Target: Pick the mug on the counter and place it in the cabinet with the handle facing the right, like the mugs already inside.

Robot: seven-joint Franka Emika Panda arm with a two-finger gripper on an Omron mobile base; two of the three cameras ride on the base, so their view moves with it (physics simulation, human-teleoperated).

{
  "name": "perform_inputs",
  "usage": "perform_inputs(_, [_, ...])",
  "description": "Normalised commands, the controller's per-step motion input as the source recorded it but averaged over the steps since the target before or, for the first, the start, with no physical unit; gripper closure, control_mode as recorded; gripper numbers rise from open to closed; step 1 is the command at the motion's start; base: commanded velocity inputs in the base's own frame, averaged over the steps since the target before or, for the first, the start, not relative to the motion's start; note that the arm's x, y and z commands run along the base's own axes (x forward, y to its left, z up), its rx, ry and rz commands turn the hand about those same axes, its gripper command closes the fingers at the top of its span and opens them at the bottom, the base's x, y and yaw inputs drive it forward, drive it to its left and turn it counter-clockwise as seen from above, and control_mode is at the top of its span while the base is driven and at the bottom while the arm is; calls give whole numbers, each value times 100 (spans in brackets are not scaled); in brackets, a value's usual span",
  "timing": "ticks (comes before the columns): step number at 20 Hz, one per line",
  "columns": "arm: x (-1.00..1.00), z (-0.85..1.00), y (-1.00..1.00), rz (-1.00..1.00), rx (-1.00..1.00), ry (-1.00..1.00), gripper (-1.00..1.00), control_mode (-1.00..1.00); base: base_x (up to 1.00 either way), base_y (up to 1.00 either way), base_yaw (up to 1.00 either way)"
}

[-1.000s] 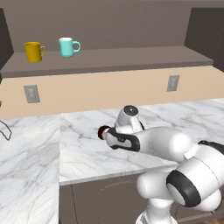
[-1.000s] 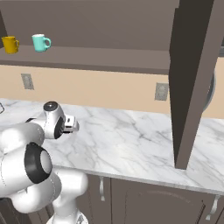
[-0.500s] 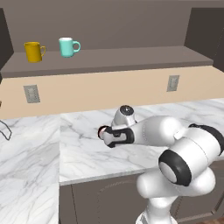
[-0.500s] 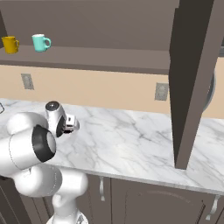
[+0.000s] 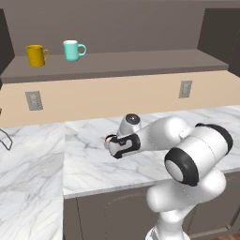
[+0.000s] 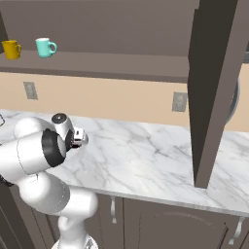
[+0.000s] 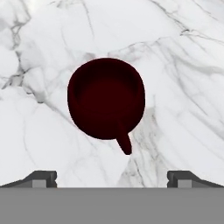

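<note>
The dark maroon mug [image 7: 106,98] stands upright on the white marble counter [image 7: 183,65], seen from straight above in the hand view. Its small loop handle [image 7: 124,143] points toward the bottom of that view, between the fingertips. My gripper [image 7: 112,177] hovers over the mug, open, with its tips wide apart and nothing between them. In the left base view the gripper [image 5: 112,143] covers most of the mug [image 5: 108,139]. From the right base view, the gripper [image 6: 78,139] hangs over the counter [image 6: 146,151]. The cabinet [image 5: 131,61] above holds a yellow mug [image 5: 35,55] and a teal mug [image 5: 72,49].
Two wall outlets [image 5: 33,100] [image 5: 185,88] sit on the beige backsplash. A tall dark panel [image 6: 214,87] comes down to the counter at the right of the right base view. A thin wire object [image 5: 4,138] pokes in at the counter's far left.
The hand has shifted a little left and now covers more of the maroon mug; the arm's elbow has folded in closer. The mug has not moved.
</note>
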Motion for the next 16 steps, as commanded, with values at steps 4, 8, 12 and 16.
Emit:
perform_inputs(4, [9, -9, 4, 0, 0, 0, -100, -100, 0, 0, 0])
perform_inputs(8, [14, -8, 0, 0, 0, 0, -100, -100, 0, 0, 0])
perform_inputs(12, [17, -4, 0, 0, 0, 0, -100, -100, 0, 0, 0])
perform_inputs(16, [19, -4, 0, 0, 0, 0, -100, -100, 0, 0, 0])
